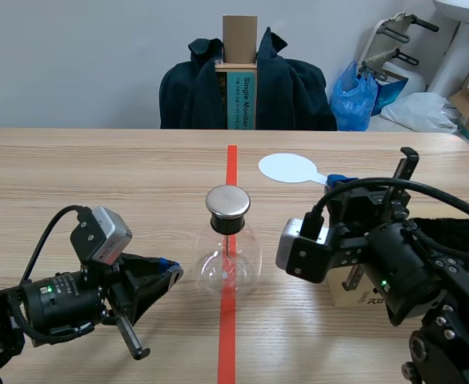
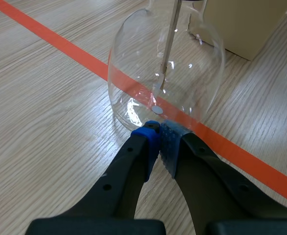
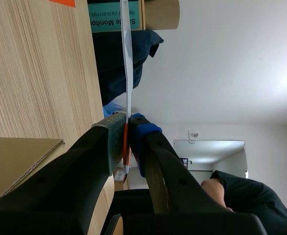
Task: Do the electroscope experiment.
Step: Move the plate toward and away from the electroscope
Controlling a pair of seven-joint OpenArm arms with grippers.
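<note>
Jaws closed empty, left gripper (image 2: pixel 159 128) beside the fragile flask (image 2: pixel 165 63); right gripper (image 3: pixel 128 120) pinches the light paddle (image 1: pixel 289 168) by its handle, sensibly, I'd say.

Flask (image 1: pixel 228 260) at table (image 1: pixel 98 176) centre, on tape line (image 1: pixel 231 168). Left end effector (image 1: pixel 172 272) just left of flask base. Right end effector (image 1: pixel 337 182) right of flask, paddle (image 1: pixel 288 168) clamped in it. Box (image 1: pixel 348 292) on table, right of flask.
</note>
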